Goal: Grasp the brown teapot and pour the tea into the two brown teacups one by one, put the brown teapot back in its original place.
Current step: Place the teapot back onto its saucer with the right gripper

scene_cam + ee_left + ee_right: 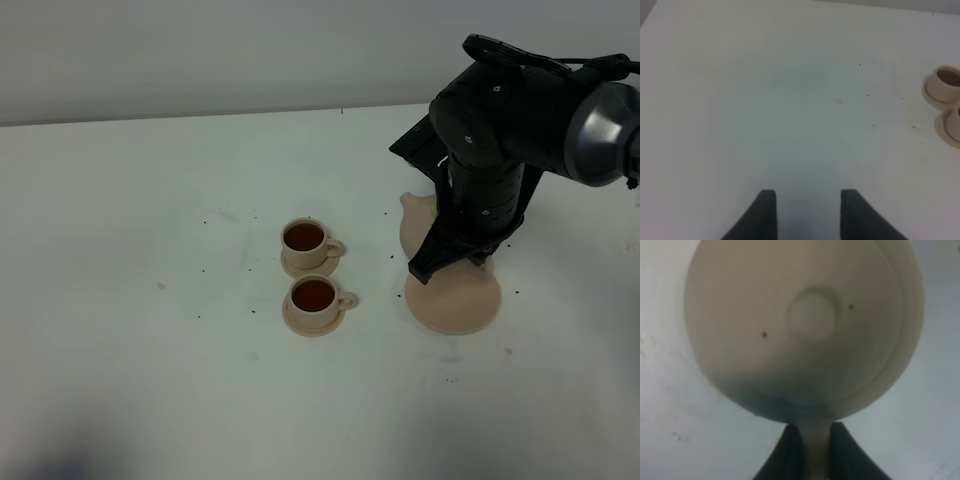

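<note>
From the high camera, the right arm's jaws (452, 262) hold the brown teapot (418, 222) just beyond the plate (455, 298); both teacups (310, 270) hold tea.

Left wrist view: jaws (807, 212) spread, empty over bare table (765, 100).

Right wrist view: jaws (812, 450) pinch the handle, the teapot's body straight ahead of them.

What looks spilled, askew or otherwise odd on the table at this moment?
Nothing spilled: both teacups sit upright on saucers, filled with tea. Dark specks dot the table around them. The right hand grips the teapot handle, just behind its plate.
</note>
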